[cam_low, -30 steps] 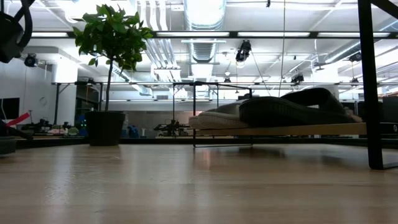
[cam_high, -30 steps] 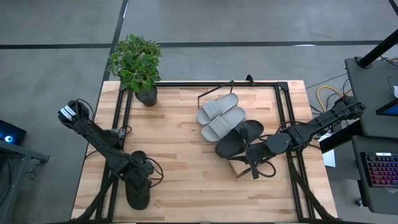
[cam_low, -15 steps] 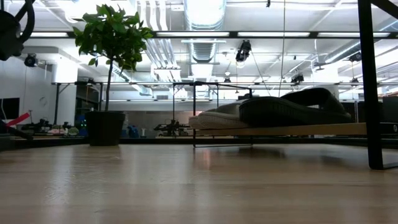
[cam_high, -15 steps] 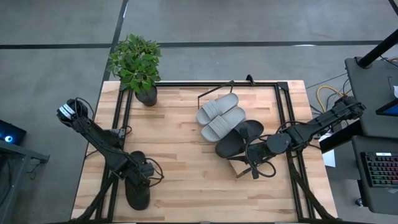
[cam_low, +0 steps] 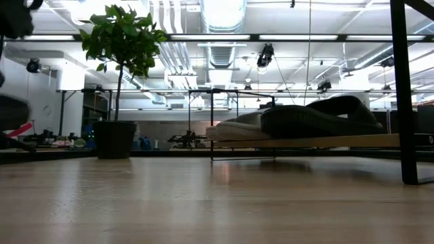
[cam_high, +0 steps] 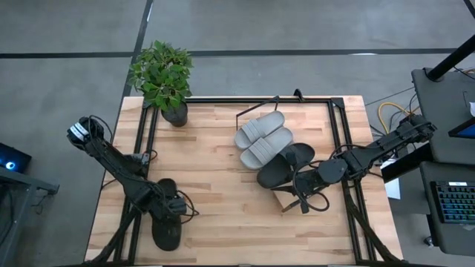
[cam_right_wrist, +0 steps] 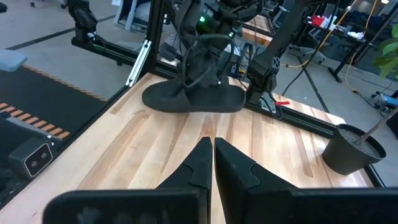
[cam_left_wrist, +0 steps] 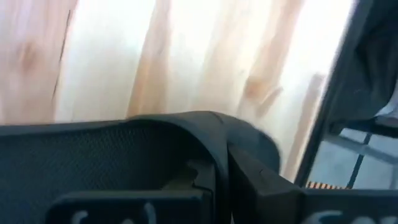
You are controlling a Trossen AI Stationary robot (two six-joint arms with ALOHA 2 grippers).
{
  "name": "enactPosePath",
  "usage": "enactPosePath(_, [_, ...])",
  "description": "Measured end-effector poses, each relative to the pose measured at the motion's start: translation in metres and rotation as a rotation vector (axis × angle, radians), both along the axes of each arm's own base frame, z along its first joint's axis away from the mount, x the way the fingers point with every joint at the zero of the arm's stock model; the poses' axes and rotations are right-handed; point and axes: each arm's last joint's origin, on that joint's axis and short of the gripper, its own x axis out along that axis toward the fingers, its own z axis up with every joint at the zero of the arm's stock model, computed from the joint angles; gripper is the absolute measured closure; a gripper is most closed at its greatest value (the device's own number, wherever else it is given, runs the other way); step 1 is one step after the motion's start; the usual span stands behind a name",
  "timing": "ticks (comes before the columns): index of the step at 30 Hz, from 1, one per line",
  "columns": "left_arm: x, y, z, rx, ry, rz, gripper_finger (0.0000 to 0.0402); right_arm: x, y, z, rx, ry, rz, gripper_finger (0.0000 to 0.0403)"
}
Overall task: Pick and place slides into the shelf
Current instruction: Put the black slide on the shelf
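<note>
One black slide (cam_high: 166, 228) is held up off the table near its front left corner, and my left gripper (cam_high: 168, 205) is shut on it from above. The right wrist view shows it far off as the black slide (cam_right_wrist: 193, 99) under that arm. Two light grey slides (cam_high: 261, 138) and another black slide (cam_high: 284, 166) rest on the shelf (cam_high: 285, 195), a slanted plywood board in a black rod frame. The low view shows that shelf (cam_low: 305, 141) raised at the right. My right gripper (cam_high: 300, 185) hangs shut beside the shelf's near end and holds nothing. My left gripper comes down steeply from above onto the far half of the black slide. The slide's dark curved rim (cam_left_wrist: 205, 124) rises just beyond the fingers (cam_left_wrist: 255, 183), which are closed on it. The gripper body hides the exact spot in the high view.
A potted plant (cam_high: 174, 111) stands at the table's far left corner. Black frame rails (cam_high: 141, 148) run along the table's left and right sides. Bare wood (cam_high: 215, 200) lies between the black slide and the shelf.
My left gripper has stayed over the black slide, rolled at the wrist and shut on it. In the low view a dark shape now shows higher at the left edge, so the slide seems lifted up there. The right arm has kept still.
</note>
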Motion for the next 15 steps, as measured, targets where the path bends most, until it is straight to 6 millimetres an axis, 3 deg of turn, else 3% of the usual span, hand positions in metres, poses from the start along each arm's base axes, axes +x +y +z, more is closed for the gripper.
enactPosePath(12, [-0.002, 0.017, 0.033, 0.14, -0.367, 0.082, 0.0401, 0.0, 0.0, 0.0, 0.0, -0.001, -0.002, 0.0394])
enactPosePath(15, [-0.006, 0.024, 0.041, 0.194, -0.442, 0.141, 0.0401, 0.001, -0.004, 0.001, 0.014, -0.016, -0.134, 0.0394])
